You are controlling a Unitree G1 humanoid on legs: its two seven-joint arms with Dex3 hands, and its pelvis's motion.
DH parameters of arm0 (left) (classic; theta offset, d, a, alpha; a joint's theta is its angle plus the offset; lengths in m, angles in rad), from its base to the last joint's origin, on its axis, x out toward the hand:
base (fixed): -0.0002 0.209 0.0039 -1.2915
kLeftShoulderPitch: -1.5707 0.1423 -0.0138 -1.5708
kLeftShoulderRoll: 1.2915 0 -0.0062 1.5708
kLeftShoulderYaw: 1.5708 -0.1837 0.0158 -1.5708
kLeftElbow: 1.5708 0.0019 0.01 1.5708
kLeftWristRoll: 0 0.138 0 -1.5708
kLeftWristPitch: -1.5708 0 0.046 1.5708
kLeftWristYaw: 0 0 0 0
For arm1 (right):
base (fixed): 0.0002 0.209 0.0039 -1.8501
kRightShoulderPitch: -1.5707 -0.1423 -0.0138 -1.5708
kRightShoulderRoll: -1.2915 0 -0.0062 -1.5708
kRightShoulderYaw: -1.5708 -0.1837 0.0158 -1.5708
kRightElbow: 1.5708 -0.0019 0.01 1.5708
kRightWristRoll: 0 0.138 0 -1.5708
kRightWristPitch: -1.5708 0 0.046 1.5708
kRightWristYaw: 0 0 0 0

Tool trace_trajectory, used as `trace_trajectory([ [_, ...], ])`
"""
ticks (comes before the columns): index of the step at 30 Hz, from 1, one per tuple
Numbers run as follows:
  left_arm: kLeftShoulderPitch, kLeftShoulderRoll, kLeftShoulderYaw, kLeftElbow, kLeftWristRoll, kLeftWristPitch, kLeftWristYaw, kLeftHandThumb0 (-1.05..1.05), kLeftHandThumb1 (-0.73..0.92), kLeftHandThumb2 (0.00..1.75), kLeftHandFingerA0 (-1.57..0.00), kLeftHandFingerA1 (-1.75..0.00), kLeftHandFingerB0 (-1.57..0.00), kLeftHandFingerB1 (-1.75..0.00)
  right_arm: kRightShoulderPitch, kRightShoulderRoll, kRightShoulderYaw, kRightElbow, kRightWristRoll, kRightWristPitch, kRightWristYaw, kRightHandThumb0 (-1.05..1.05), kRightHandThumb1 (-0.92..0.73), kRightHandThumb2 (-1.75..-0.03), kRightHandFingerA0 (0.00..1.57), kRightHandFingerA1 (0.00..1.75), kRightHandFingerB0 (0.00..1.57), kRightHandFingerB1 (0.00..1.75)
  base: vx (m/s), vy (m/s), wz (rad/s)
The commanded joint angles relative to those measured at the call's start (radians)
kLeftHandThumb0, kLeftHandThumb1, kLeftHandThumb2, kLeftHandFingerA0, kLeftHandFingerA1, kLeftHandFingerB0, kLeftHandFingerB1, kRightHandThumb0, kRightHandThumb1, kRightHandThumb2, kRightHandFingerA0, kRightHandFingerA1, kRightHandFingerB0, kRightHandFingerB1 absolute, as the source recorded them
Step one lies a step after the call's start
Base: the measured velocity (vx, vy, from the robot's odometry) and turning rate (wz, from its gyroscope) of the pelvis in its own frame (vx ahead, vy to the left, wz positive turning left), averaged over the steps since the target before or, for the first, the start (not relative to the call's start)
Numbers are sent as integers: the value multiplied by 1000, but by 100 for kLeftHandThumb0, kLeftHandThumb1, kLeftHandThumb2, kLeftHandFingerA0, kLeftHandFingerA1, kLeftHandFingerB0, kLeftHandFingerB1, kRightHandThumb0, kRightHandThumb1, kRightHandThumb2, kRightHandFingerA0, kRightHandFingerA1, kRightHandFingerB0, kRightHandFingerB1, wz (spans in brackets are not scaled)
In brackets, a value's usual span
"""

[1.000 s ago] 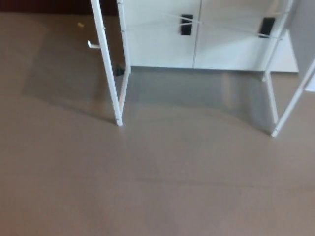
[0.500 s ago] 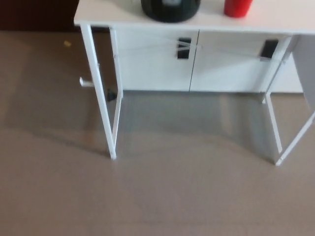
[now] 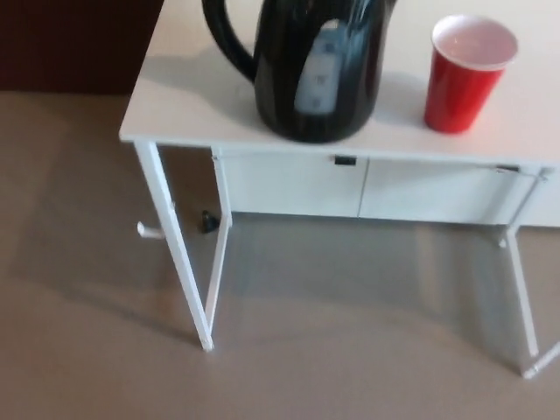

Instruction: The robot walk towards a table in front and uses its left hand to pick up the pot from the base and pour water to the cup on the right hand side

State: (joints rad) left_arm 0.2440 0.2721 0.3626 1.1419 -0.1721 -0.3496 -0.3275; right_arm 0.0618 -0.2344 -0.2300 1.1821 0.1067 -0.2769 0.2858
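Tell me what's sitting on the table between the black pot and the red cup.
Nothing: in the head view, only bare white table shows between the pot and the cup.

A white cabinet (image 3: 367, 188) stands behind the white table (image 3: 175, 105) on grey-brown floor (image 3: 87, 350).

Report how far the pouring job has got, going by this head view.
Done: nothing beyond the approach; the white table fills the top of the view. In hand: nothing, since neither robot hand shows. The black pot stands on the tabletop with its handle toward the robot's left; I cannot make out its base. The red cup stands upright to its right and looks empty. Left: grasp the pot with the left hand, lift and pour.
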Motion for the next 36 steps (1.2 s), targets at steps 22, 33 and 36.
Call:
trace_trajectory([
  [22, -3, 16, -13, -2, 5, -15, 19, -49, 40, 76, -45, -50, -33, -48, -28, -6, 12, -5, -6, 16, -11, -60, -28, -79, 68, 77, 36, 63, 297, 116, -4],
  [33, 5, 17, -15, -3, 3, -23, 20, -45, 51, 56, -52, -37, -40, -37, -36, -4, 16, -1, -14, 11, -18, -59, -28, -79, 71, 76, 39, 63, 201, -81, 2],
  [36, -1, 14, -15, -1, 2, -18, 29, -49, 39, 76, -45, -50, -35, -48, -35, -2, 14, -12, -10, 6, -9, -59, -38, -58, 73, 74, 40, 61, -37, 83, -4],
])
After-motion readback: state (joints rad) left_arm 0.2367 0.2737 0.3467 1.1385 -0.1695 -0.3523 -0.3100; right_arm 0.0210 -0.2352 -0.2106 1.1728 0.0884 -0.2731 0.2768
